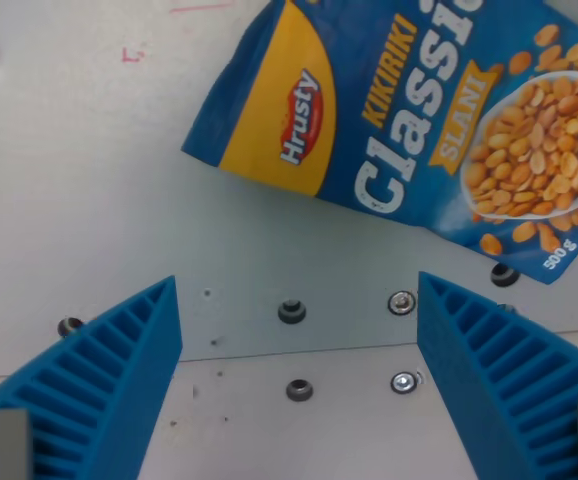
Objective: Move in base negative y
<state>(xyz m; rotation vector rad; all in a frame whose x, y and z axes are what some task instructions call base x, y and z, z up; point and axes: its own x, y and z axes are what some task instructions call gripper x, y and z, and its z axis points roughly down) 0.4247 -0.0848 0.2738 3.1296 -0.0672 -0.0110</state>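
Wrist view shows you the blue fingers point(119, 390) spread wide, empty, above the table point(89, 180); peanut bag point(409, 130) lies beyond.

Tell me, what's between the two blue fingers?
In the wrist view, only bare table with a seam and some bolts lies between the fingers. The gripper is open and empty; the peanut bag lies beyond.

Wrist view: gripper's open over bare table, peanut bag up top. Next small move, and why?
Probably a short translation along base negative y. The gripper is open and empty above the table, and the peanut bag lies clear of both fingers. Which image direction that is, this view cannot tell.
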